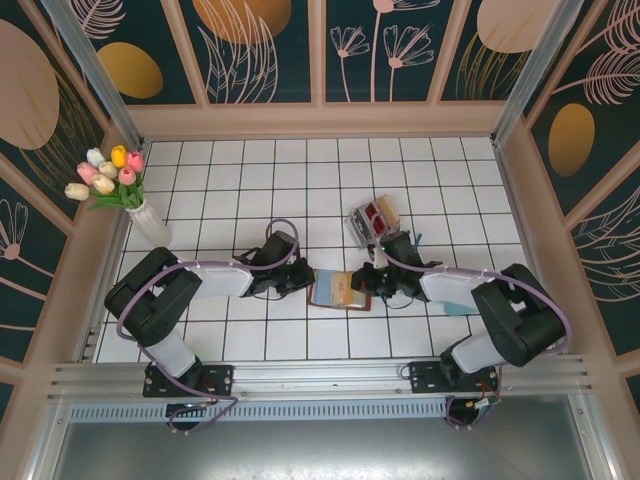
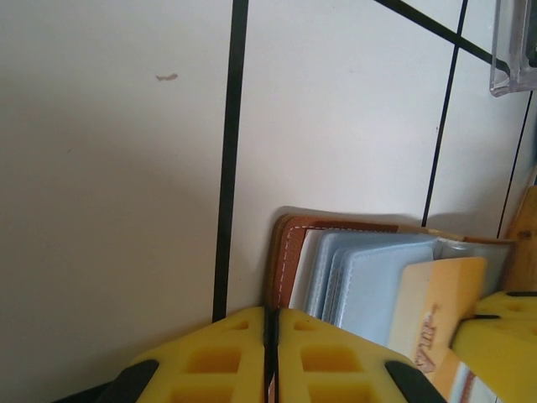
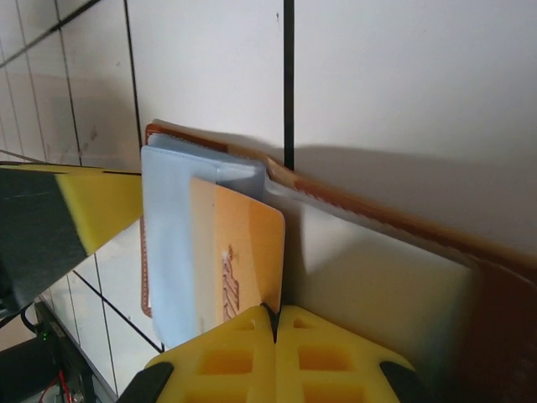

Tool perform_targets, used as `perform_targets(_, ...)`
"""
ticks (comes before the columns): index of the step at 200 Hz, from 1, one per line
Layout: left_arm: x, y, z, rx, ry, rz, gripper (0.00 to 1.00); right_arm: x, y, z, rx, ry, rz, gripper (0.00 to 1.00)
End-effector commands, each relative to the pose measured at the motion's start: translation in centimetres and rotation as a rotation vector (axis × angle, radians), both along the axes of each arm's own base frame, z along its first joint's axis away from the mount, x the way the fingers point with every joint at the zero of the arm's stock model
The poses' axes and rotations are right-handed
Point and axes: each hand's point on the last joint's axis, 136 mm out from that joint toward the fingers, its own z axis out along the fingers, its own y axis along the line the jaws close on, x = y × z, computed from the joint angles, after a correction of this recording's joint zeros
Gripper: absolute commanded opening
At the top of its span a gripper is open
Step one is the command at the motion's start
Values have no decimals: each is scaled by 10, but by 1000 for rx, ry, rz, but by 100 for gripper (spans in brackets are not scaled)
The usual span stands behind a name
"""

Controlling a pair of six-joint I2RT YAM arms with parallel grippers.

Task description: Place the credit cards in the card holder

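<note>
The brown leather card holder (image 1: 338,291) lies open on the table between my two grippers, its pale blue inner pockets (image 2: 377,285) facing up. My left gripper (image 2: 270,312) is slightly open around the holder's stitched brown edge (image 2: 289,252), at its left side (image 1: 302,278). My right gripper (image 3: 275,311) is shut on a corner of a tan credit card (image 3: 243,252), and the card's far end sits on a blue pocket. The same card (image 2: 428,302) lies on the pockets in the left wrist view. A red card (image 1: 378,212) rests in the clear box behind.
A clear plastic box (image 1: 372,222) with cards stands just behind the right gripper (image 1: 368,285), and its corner (image 2: 513,50) shows in the left wrist view. A white vase of tulips (image 1: 140,215) stands at the far left. Wooden walls enclose the tiled table (image 1: 250,170).
</note>
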Motion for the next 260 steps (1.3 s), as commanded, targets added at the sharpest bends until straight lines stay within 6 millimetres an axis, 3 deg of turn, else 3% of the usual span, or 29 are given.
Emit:
perform_targets(1, -9, 0, -12, 31, 43, -9, 11, -6, 13, -4, 11, 28, 33, 0)
perform_targets(39, -11, 1, -14, 37, 47, -5, 11, 8, 23, 7, 46, 19, -67, 0)
perform_targets(112, -14, -3, -10, 5, 44, 21, 9, 9, 50, 15, 99, 52, -102, 0)
perform_targets(176, -11, 4, -5, 6, 18, 73, 7, 13, 33, 18, -28, -7, -88, 10)
perform_targets(217, -9, 5, 0, -4, 3, 83, 4, 21, 12, 24, -176, -70, -102, 25)
perform_targets(260, -6, 2, 12, -63, -22, 111, 1, 29, 8, 51, -249, -178, -78, 41)
